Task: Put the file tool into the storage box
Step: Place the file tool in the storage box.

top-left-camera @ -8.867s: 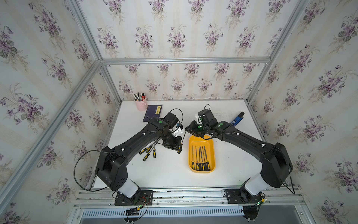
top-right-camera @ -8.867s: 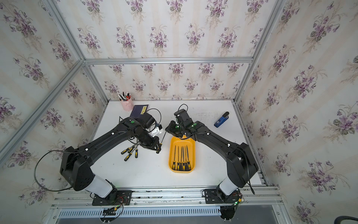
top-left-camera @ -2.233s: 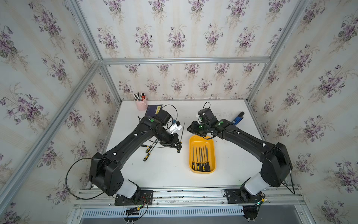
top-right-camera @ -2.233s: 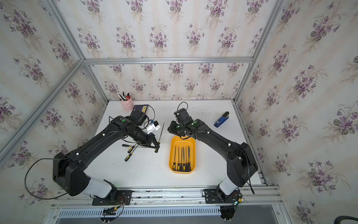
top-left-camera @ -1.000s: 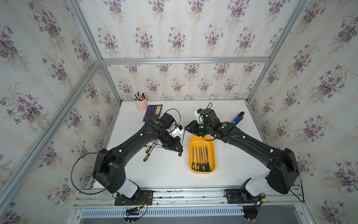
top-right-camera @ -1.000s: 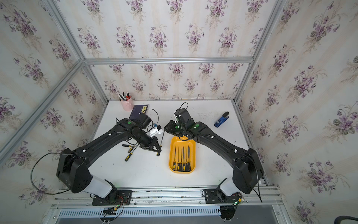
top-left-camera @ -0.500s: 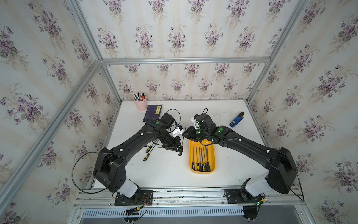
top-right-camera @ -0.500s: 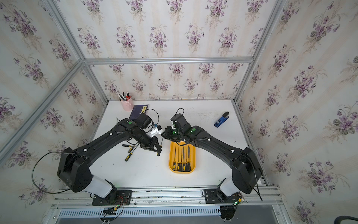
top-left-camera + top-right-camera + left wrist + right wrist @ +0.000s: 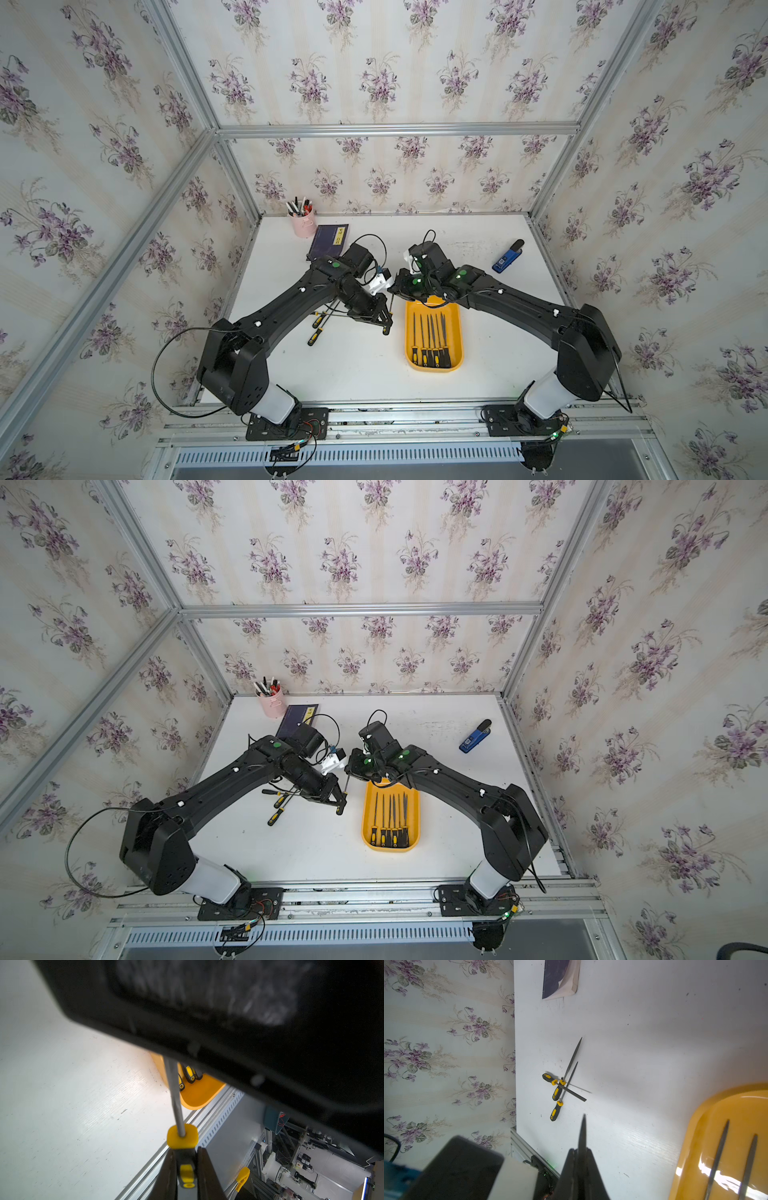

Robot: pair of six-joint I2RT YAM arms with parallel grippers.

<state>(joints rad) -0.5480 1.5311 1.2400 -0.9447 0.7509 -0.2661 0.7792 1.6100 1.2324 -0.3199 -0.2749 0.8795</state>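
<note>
The left end effector [image 9: 186, 1153] is clamped on the handle of one file [image 9: 175, 1093], and the right end effector [image 9: 582, 1152] is closed on its metal tip, just beside the storage box [image 9: 456, 328]. Several stored files [image 9: 430, 340] lie inside already; three loose files [image 9: 560, 1088] wait on the table [image 9: 353, 374]
</note>
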